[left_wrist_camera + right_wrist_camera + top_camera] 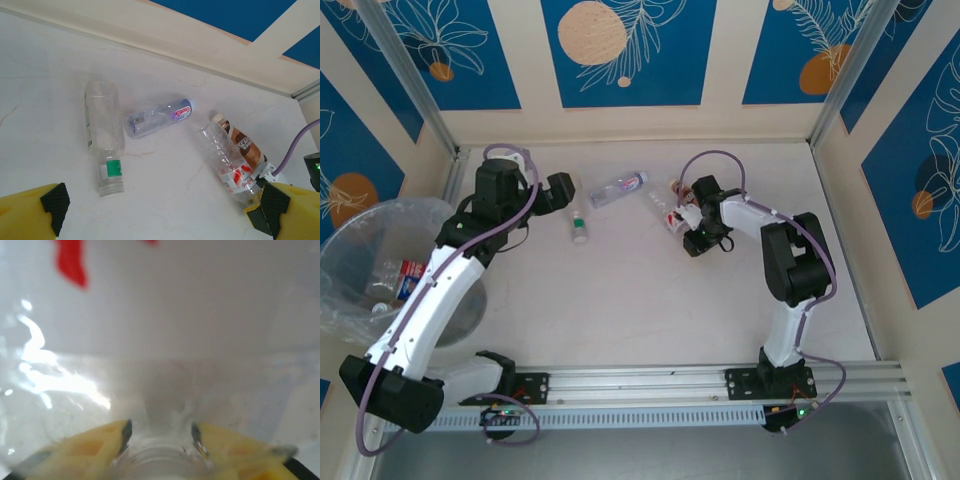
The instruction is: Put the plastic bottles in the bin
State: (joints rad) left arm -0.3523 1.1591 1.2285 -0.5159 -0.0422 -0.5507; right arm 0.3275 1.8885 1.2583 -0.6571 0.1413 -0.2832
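Right gripper (160,440) is clamped on a bottle (165,375), well right of the bin (350,250); I'd lift it clear of the brown bottle (242,142) beside it before swinging binward; left gripper (160,202) gapes empty, nearer the bin.

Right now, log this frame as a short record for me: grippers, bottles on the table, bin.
left gripper: open, empty
right gripper: shut on red-label bottle
loose on table: green-label bottle, blue-label bottle, brown-label bottle, all lying down
bin: far left, binned bottles inside
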